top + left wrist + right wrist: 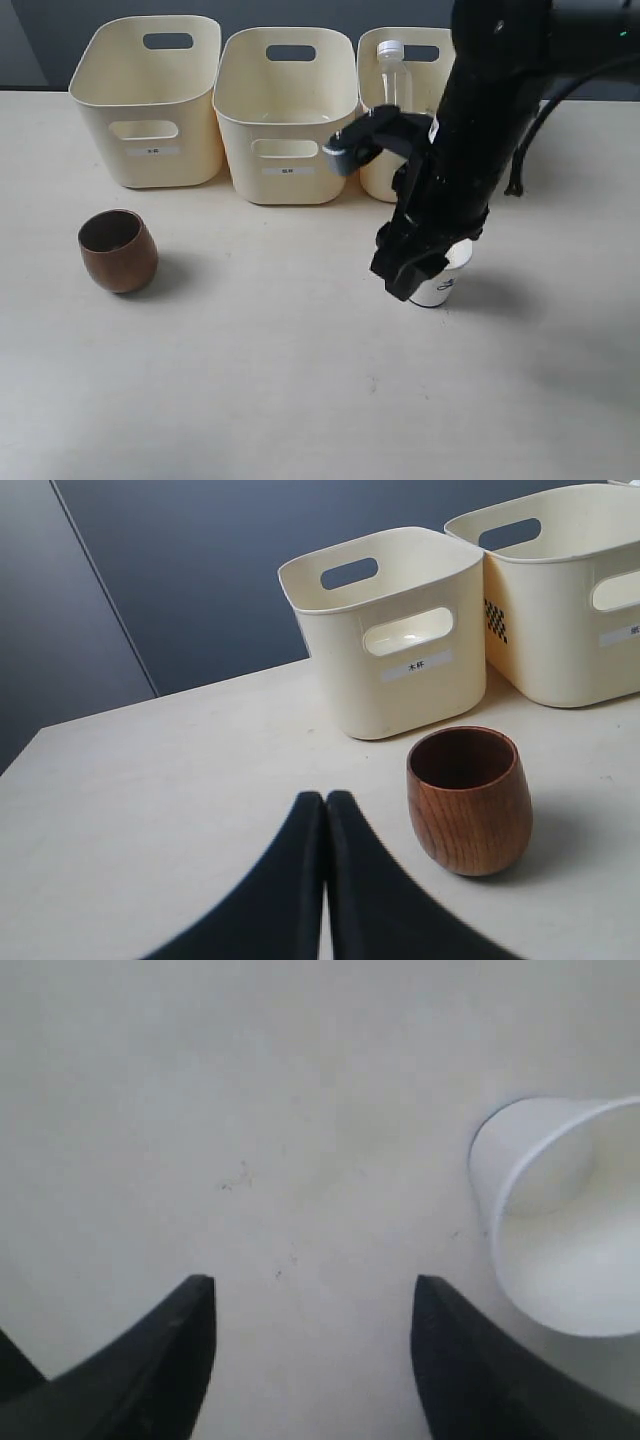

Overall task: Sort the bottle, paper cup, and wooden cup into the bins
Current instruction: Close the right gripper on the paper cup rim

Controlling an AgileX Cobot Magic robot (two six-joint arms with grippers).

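Note:
The dark brown wooden cup (pixel 118 250) stands upright on the table at the left, in front of the left bin (pixel 105 105). In the left wrist view my left gripper (pixel 325 802) is shut and empty, a short way from the wooden cup (pixel 469 800). The clear bottle (pixel 392 78) stands inside the right bin (pixel 376 178). The middle bin (pixel 240 115) shows nothing inside. The white paper cup (pixel 438 288) stands in front of the right bin, partly hidden by the right arm. My right gripper (pixel 312 1295) is open well above the table, with the paper cup (pixel 560 1230) beside one finger, outside the gap.
The three bins stand in a row along the table's far edge, against a dark wall. The right arm (pixel 480 130) leans over the right bin and the paper cup. In the left wrist view two of the bins (pixel 330 650) rise behind the wooden cup.

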